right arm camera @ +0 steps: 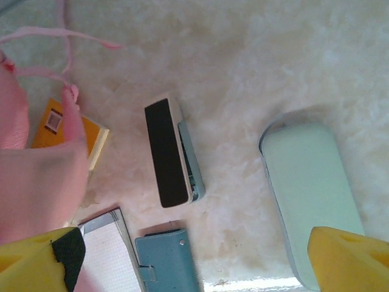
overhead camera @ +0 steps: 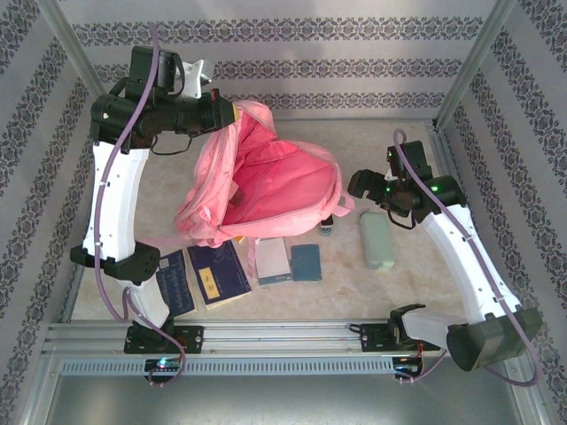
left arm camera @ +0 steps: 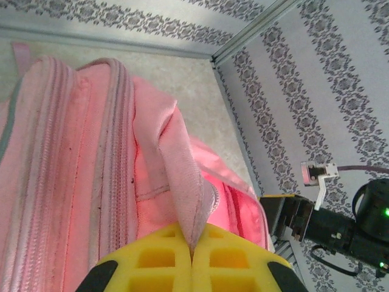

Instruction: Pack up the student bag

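Note:
The student bag is a large pink backpack, lifted at its top, its mouth gaping and the brighter pink lining showing. My left gripper is raised at the bag's upper left. In the left wrist view its yellow fingers are shut on a fold of pink fabric at the rim of the bag's mouth. My right gripper hovers by the bag's right edge, above the table. It is open, with bag fabric draped beside its left finger and nothing held between the jaws.
In front of the bag lie two dark blue books, a white grid notebook and a teal wallet. A small black-and-white oblong and a mint-green case lie to the right. Patterned walls enclose the table.

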`<state>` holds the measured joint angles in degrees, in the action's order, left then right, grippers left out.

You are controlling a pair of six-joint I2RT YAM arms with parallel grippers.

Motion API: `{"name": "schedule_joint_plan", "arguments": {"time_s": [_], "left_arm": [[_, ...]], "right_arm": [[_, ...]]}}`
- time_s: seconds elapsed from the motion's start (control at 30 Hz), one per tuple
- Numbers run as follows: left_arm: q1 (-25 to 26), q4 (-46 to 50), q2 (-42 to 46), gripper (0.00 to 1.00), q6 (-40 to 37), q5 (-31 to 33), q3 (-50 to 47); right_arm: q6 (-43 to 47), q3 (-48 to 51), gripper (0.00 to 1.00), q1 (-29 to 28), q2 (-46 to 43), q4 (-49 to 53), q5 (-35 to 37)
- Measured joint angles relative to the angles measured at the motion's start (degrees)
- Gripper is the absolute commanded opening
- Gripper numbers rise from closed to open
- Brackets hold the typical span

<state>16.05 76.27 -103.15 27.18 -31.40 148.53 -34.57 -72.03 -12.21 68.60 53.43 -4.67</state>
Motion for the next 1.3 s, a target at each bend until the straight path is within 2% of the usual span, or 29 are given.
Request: {"name": "schedule_joint_plan", "arguments": {"time_s": [0.27, 0.37, 0.57, 0.9, 1.03, 1.3], "left_arm": [[0.0, 0.9, 0.2, 0.0, 0.0, -0.4, -3.7], [0.0, 0.9, 0.3, 0.0, 0.0, -0.4, -4.8], [0.0, 0.9, 0.3, 0.0, 0.0, 0.3, -4.9], [-0.5, 1.2, 0.3, 0.0, -0.2, 4.7, -3.4], [-1.1, 1.7, 0.3, 0.0, -0.2, 5.7, -2.5], [-1.9, 2.8, 0.3, 0.0, -0.2, 6.4, -0.9]], "right_arm": [[-6.2, 11.0, 0.93, 3.1, 6.3, -10.6, -8.7], [-5.7, 10.3, 0.93, 2.1, 11.1, -13.6, -11.5], [-5.1, 6.7, 0.86, 0.0, 20.2, -17.4, -13.5], [-13.3, 15.0, 0.87, 6.0, 20.8, -34.2, -21.5], [-12.1, 14.3, 0.92, 5.8, 21.3, -33.9, -22.3], [-1.9, 3.1, 0.94, -2.4, 28.5, -23.8, -19.1]]}}
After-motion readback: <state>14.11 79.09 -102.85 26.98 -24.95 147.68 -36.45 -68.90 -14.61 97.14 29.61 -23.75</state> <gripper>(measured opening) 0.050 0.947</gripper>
